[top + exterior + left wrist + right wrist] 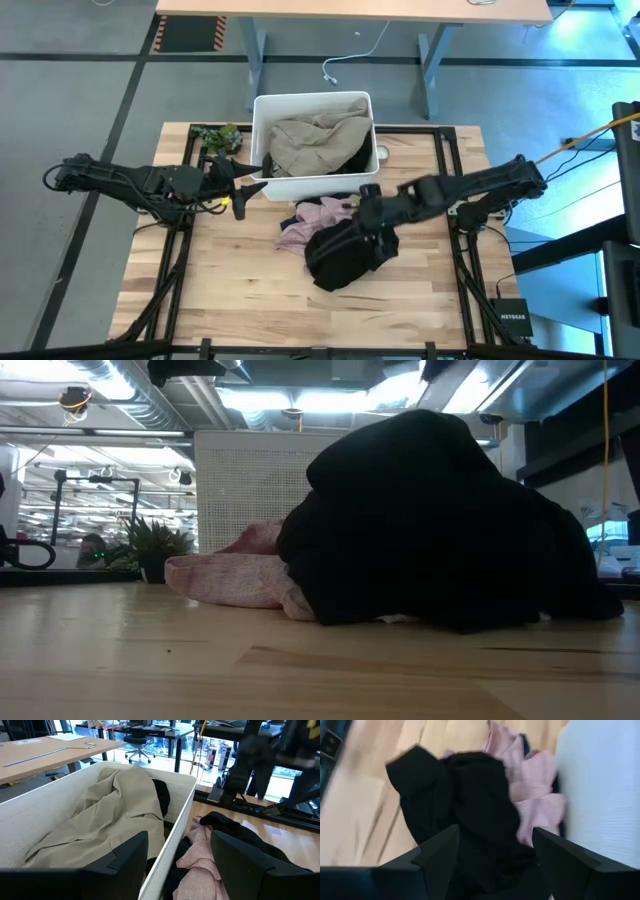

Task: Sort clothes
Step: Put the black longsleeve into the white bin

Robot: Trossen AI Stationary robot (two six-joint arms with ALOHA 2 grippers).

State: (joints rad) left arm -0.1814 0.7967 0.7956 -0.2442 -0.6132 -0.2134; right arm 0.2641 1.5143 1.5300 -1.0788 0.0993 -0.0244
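The right gripper (372, 222) hung with jaws spread and empty over the black garment (345, 255), which lay touching the pink one (318, 218) near the table's (230, 300) middle, so a downward pinch would likely have caught both fabrics and dragged the pink along. The left gripper (240, 186), likewise spread and empty, sat beside the bin's (262, 140) left wall and could have snagged the rim if swung across. I counted one beige garment (318, 142) in the bin at the far edge, two black, one pink, one bin; others were not clearly seen.
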